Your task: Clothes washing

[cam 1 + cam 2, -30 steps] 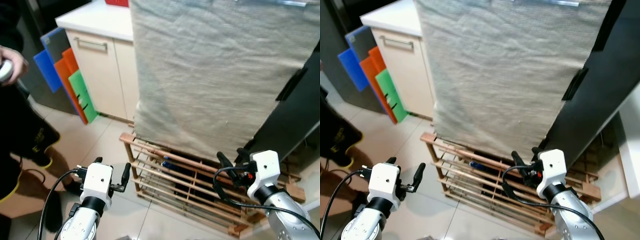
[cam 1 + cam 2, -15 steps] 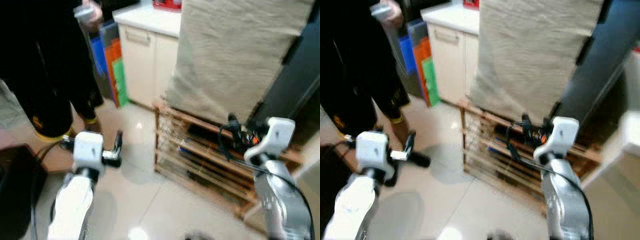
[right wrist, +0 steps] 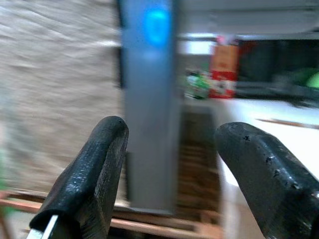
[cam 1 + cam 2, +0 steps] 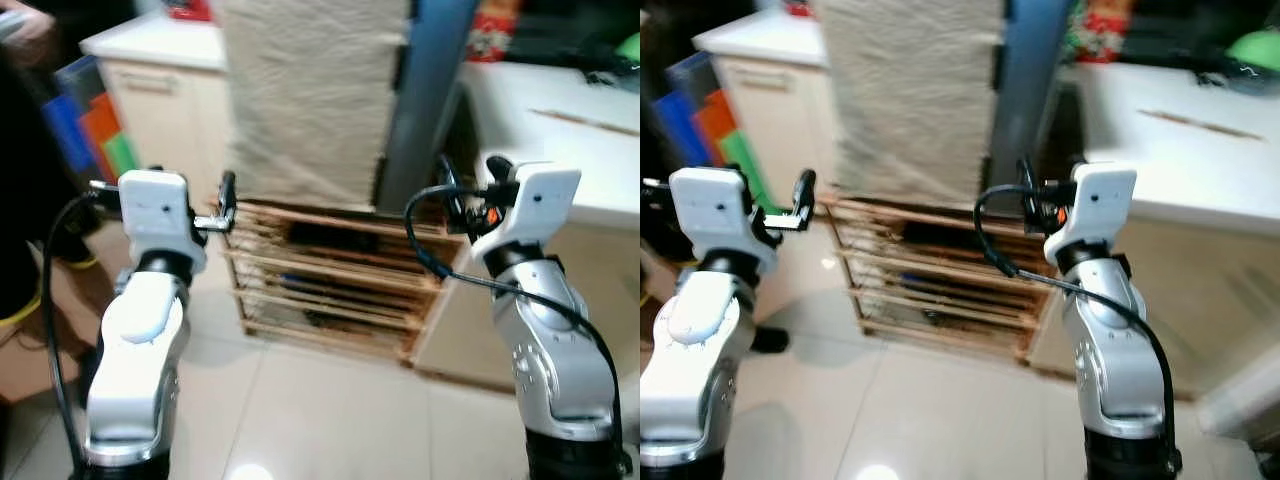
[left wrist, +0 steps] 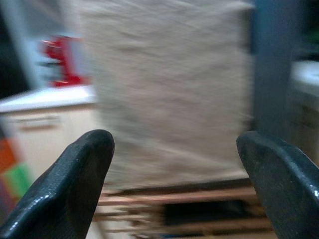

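Both silver arms are rising from the lower edge of the head views with elbows bent and forearms standing nearly upright, wrists level with the wooden rack (image 4: 320, 285). The left pincer (image 5: 174, 186) is pointing forward toward the beige cloth (image 4: 305, 95), its two black fingers (image 5: 75, 184) spread wide apart with nothing between them. The right pincer (image 3: 172, 179) is also pointing forward, its fingers (image 3: 92, 174) standing well apart and empty, aimed at the grey-blue upright panel (image 3: 147, 99) that is standing just beside the cloth. The cloth is hanging straight down as a broad sheet, its lower edge reaching the top rail of the slatted wooden rack on the tiled floor (image 4: 330, 410). Behind it on the robot's left, a cream cabinet (image 4: 165, 85) is carrying a white counter (image 4: 750, 35), with blue, orange and green boards (image 4: 90, 135) leaning against its side. A second white counter (image 4: 1200, 130) is running along the right. A person's dark leg (image 4: 25, 220) is standing at the far left edge.
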`<state>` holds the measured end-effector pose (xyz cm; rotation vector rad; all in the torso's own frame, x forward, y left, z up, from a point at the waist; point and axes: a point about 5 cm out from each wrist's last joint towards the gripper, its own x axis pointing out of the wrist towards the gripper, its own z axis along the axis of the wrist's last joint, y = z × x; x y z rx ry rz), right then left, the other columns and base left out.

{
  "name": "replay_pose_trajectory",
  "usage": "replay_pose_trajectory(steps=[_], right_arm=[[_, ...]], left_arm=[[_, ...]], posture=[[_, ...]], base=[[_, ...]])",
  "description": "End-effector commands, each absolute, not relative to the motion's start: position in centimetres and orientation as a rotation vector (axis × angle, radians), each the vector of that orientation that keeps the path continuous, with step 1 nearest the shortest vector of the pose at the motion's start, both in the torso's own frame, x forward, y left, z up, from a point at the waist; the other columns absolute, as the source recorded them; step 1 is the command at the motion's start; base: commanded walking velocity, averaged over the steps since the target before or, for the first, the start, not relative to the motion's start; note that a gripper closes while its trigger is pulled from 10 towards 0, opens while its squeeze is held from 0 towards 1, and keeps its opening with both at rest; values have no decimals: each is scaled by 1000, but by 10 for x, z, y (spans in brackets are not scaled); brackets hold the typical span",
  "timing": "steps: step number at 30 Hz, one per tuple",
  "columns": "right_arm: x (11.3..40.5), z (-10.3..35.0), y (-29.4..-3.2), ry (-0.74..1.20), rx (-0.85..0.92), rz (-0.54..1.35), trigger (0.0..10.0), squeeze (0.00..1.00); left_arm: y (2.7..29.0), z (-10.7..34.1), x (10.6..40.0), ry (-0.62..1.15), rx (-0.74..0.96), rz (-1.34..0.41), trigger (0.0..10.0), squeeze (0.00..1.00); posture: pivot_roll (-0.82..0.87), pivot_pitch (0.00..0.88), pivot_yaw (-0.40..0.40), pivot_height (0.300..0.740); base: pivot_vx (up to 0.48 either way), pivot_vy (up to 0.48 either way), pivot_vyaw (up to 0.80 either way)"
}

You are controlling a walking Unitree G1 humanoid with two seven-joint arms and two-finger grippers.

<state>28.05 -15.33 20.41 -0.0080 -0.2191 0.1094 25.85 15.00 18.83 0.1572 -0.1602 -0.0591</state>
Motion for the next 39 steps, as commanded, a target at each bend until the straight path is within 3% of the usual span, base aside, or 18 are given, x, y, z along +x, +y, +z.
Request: replay_pose_trajectory(steps=[1, 9, 19, 39], right_arm=[[276, 203, -149, -203, -37, 126, 10000, 0], [265, 189, -136, -120, -16, 201, 10000, 0], [262, 160, -141, 14, -13, 155, 10000, 0], [257, 140, -155, 132, -7, 28, 10000, 0]], left_arm=[[147, 186, 252, -151, 165, -70, 10000, 0], [151, 173, 245, -87, 141, -22, 10000, 0], [146, 171, 241, -107, 175, -74, 10000, 0], [142, 162, 250, -76, 191, -115, 10000, 0]], posture=[[-29, 0, 4, 740], [-30, 0, 11, 740], [-27, 0, 7, 740], [-42, 0, 44, 740]], base=[[0, 0, -800], [0, 0, -795], [0, 0, -758], [0, 372, -750]])
